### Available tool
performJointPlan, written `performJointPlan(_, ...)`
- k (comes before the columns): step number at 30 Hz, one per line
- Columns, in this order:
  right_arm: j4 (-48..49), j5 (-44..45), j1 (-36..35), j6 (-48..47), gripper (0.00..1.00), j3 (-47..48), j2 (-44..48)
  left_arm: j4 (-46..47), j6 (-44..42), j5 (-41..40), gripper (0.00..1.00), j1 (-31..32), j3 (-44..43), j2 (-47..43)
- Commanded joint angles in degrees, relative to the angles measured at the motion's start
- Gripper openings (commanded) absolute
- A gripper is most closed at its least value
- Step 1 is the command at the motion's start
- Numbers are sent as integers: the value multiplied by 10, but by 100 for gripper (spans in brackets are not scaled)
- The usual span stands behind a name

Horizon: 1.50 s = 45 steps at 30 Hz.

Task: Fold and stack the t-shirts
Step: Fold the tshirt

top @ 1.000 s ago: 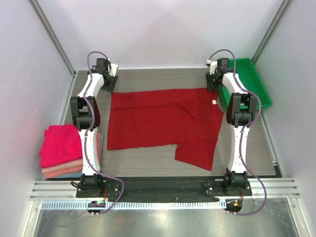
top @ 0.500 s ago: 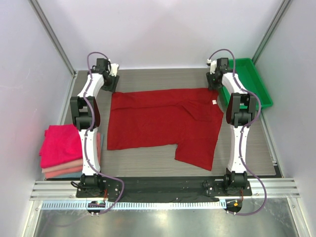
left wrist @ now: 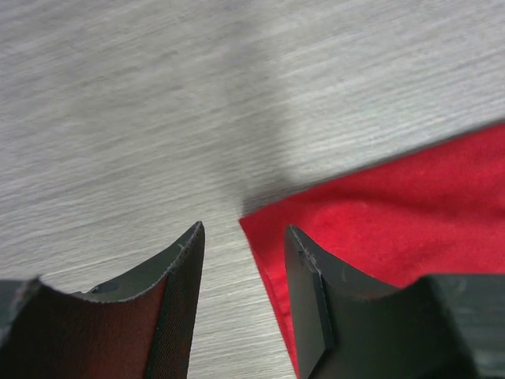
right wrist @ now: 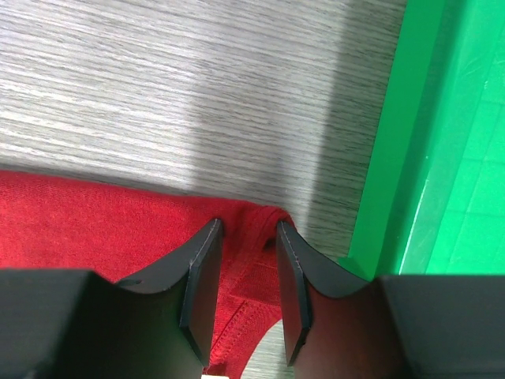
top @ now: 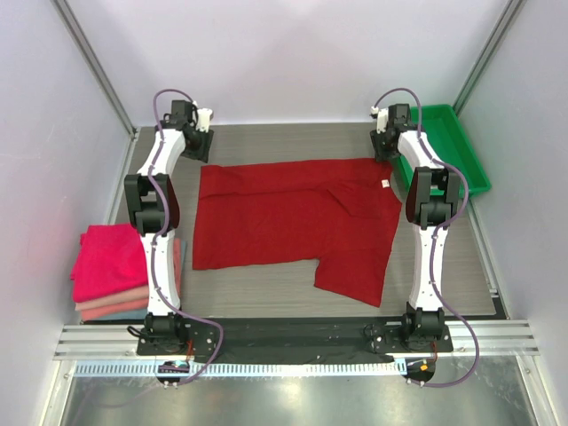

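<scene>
Presently, both claws stand part-open at the two far corners of the flat crimson t-shirt.

Left claw (left wrist: 244,227): fingers apart at a middling width, nothing clamped; the far-left corner of the crimson t-shirt (left wrist: 379,205) lies in the gap, close to the right-hand finger, on the grey wood-grain worktop (left wrist: 158,95). Right claw (right wrist: 247,224): fingers narrower but parted, straddling the hemmed far-right corner of the shirt (right wrist: 95,213), with red cloth showing between them; the green tray (right wrist: 442,158) stands just beside. In the top view the shirt (top: 284,217) is spread mid-worktop between the arms, one sleeve reaching toward the near right. Folded shirts are stacked at the left edge: magenta-pink (top: 111,257) on top, salmon (top: 115,306) beneath.
</scene>
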State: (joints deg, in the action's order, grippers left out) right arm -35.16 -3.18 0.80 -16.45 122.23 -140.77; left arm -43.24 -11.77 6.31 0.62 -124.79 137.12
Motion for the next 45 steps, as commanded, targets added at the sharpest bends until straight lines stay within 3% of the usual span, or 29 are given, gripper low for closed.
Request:
performJointPlan(1,18,12,-4,-10,39,-1,24,-18,10,23,47,-3,10,-26)
performJointPlan(12,18,21,-6,-24,40,-2,39,-13,4,14,47,-4,-12,28)
performJointPlan(19,29,56,-8,-34,45,6,20,-13,5,16,41,-4,-7,39)
performJointPlan(25,36,76,-8,-35,46,12,0,-13,2,14,25,-4,-6,48)
performJointPlan(29,38,77,-8,-30,46,12,-11,-12,0,9,1,-4,-5,52)
performJointPlan(30,37,76,-8,-27,46,11,-13,-11,-1,7,0,-4,-5,52)
performJointPlan(45,17,-9,-5,36,38,34,-63,-10,-20,-6,0,-35,-14,54)
